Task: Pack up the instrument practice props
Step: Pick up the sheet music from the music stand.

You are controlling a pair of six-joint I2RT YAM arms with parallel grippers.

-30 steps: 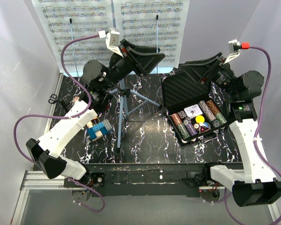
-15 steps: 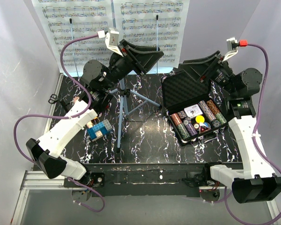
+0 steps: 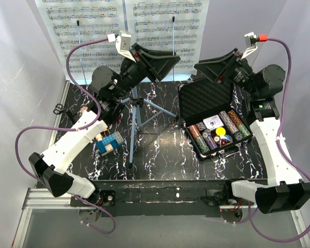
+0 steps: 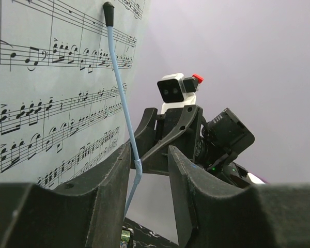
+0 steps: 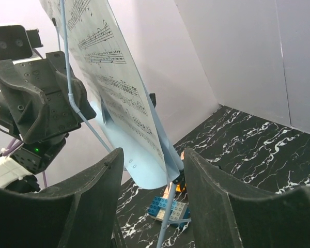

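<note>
An open black foam-lined case (image 3: 204,103) holding poker chips (image 3: 232,121) sits on the black marbled table (image 3: 165,155). Blue toy bricks (image 3: 109,143) lie well apart from it.

Robotics lab, a small enclosed test cell. Shown by plain pale panels (image 3: 20,62) boxing in a black marble-patterned worktop (image 3: 165,155); by bare aluminium rail (image 3: 27,201) at the lower left of the top view; by a left arm (image 3: 67,147) and a right arm (image 3: 271,150) bolted along the bottom edge, trailing purple cables (image 3: 17,142); by a small white camera (image 4: 174,89) mid-frame in the left wrist view. Staged props only: sheet music (image 3: 88,31), light-blue music stand (image 3: 132,134), case of poker chips (image 3: 206,98), toy bricks (image 3: 109,142).
</note>
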